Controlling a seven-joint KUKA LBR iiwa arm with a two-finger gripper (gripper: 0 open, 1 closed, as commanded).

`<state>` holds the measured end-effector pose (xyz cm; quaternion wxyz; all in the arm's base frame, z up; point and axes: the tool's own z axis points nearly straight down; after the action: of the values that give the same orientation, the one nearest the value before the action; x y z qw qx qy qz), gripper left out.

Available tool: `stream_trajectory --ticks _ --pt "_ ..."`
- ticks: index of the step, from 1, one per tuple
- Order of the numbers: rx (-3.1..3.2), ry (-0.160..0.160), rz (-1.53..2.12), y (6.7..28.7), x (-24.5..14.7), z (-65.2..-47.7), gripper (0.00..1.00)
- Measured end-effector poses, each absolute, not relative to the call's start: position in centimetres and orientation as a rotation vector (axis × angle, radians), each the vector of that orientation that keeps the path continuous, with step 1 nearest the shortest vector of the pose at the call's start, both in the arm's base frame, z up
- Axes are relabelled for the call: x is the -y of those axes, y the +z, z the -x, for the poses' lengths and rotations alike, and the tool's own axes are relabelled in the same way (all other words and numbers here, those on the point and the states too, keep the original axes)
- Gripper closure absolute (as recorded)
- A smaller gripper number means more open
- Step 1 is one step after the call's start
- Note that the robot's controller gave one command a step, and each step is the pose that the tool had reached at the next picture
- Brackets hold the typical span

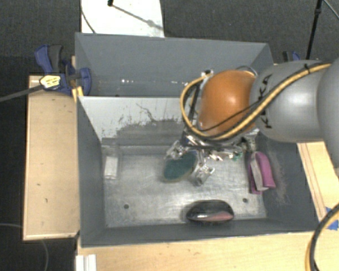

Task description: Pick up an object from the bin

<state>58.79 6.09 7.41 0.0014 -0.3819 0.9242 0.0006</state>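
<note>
My gripper point(187, 164) hangs low over the middle of the bin, below the orange wrist cover. Its two metal fingers point(201, 173) stand apart, one at the upper left and one at the lower right of a dark teal rounded thing point(177, 167). That teal thing lies between the fingers on the bin floor, and I cannot tell whether they press on it. A black oval thing with a pinkish stripe point(209, 212) lies near the front wall, just below the gripper.
A purple elongated thing point(261, 170) lies along the right wall, close beside the arm. A small pale block point(111, 167) sits by the left wall. The arm and its cables cover the bin's back right part.
</note>
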Motion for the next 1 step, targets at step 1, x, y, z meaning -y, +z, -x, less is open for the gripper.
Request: stream_trajectory --ticks 1 --pt "-2.898 0.000 1.195 7.62 -6.11 -58.92 1.00"
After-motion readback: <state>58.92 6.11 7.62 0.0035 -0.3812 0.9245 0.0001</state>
